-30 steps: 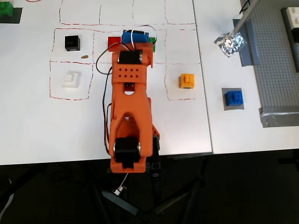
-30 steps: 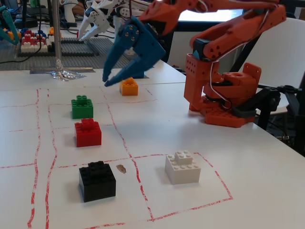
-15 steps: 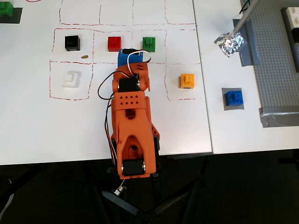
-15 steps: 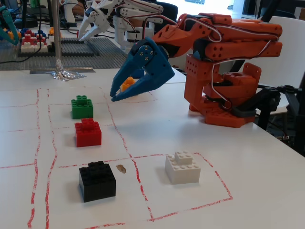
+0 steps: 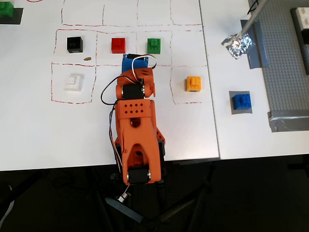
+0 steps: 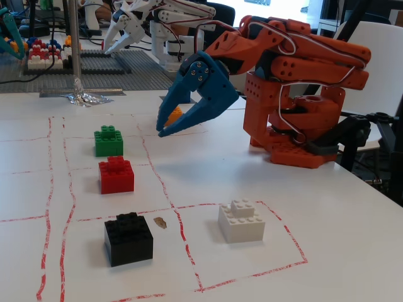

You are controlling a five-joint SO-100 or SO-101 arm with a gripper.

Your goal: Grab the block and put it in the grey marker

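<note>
The block (image 5: 241,101) is a small blue brick with studs up. It sits flat on the grey marker (image 5: 232,109), a dark square patch, at three o'clock in the overhead view.

A robotics lab: white robot arms (image 6: 157,16) crowd the background bench

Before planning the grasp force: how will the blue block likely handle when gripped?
The blue block looks like rigid moulded plastic, so probably stiff and light. Its flat sides should suit the jaws, though smooth plastic may slip. Squat and flat-bottomed, it seems unlikely to roll.
</note>
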